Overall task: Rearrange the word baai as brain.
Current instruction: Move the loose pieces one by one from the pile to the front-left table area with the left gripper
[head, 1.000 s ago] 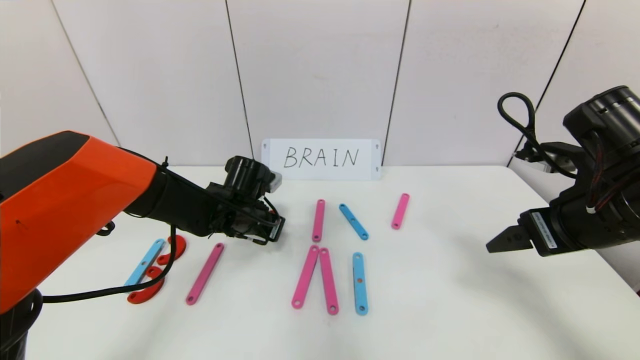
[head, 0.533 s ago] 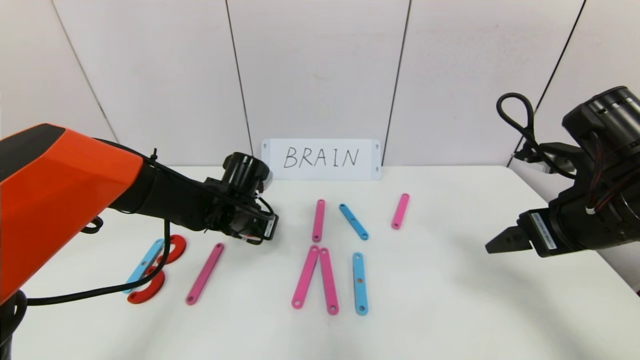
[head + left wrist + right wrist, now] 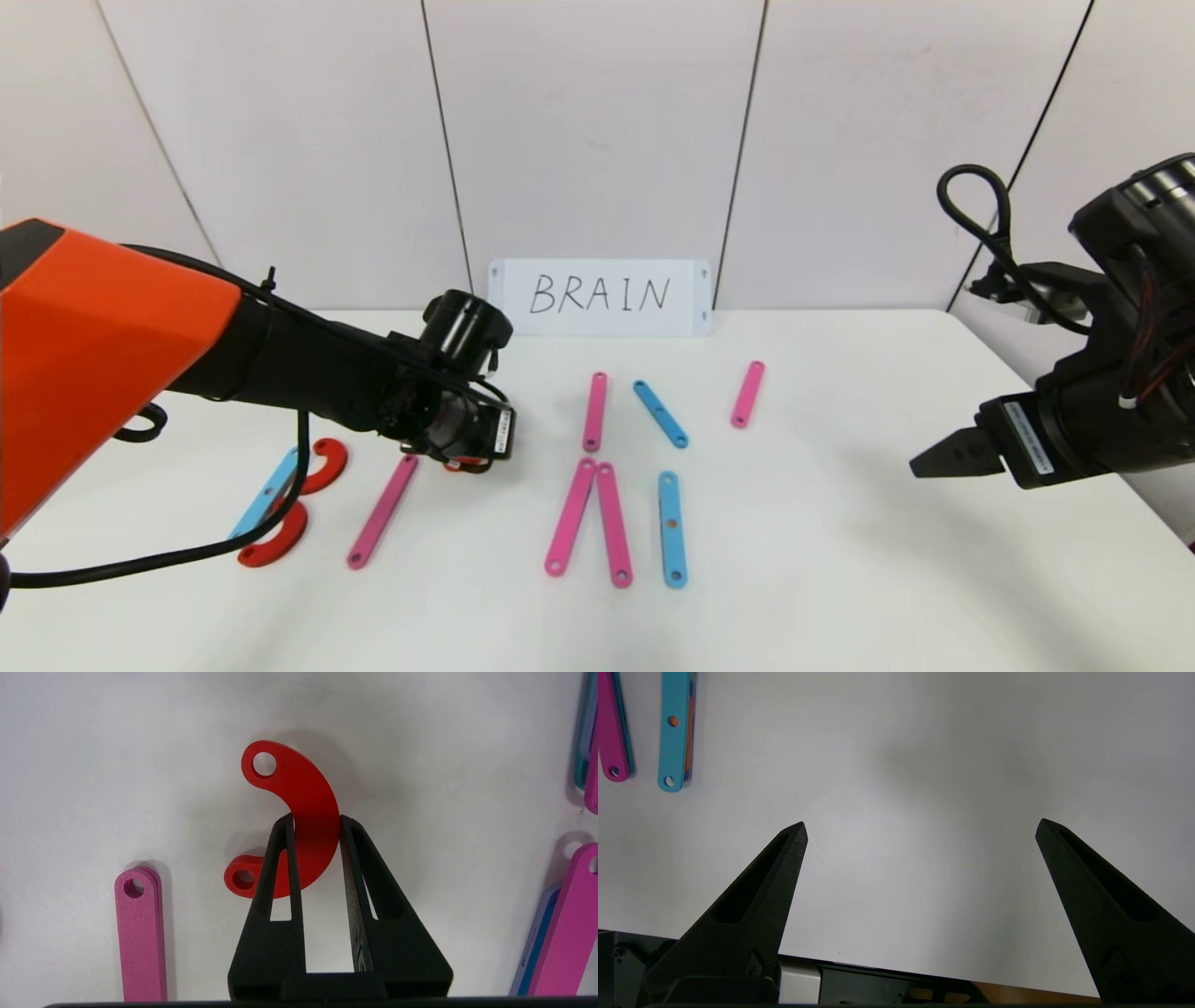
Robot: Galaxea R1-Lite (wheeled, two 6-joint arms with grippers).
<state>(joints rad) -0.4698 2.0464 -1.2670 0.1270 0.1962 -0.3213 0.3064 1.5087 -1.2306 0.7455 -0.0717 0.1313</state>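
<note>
The left pincer point(image 3: 316, 826) is clamped on a red half-ring curve point(image 3: 306, 812), its two tips pressing the arc's inner and outer edges, and it has moved nearer over the last second, bringing that curve beside the top end of the slanted pink strip point(image 3: 383, 511). In the head view only a sliver of red shows under the pincer point(image 3: 467, 448). That reads as the bowl of the R being set against its stem, so the second letter looks under way; whether the curve already rests on the table point(image 3: 840, 579) I cannot tell.

Working outward from that pink strip: to its left sits the B, one light-blue strip point(image 3: 269, 490) with two red half-rings point(image 3: 322, 465) and point(image 3: 274, 543) against it. To the right of the strip, two pink strips point(image 3: 570, 516) and point(image 3: 613, 525) lean together at the top, a light-blue strip point(image 3: 672, 528) just beyond. Behind those lie a short pink strip point(image 3: 594, 412), a short slanted light-blue strip point(image 3: 660, 413) and another short pink strip point(image 3: 748, 394).

The count: three red curves, five pink strips, three light-blue. No purple strip stands out from here. The white BRAIN card point(image 3: 600, 297) stands at the back.

Right pincer point(image 3: 943, 457) hovers spread wide, well to the right of everything, holding nothing.
</note>
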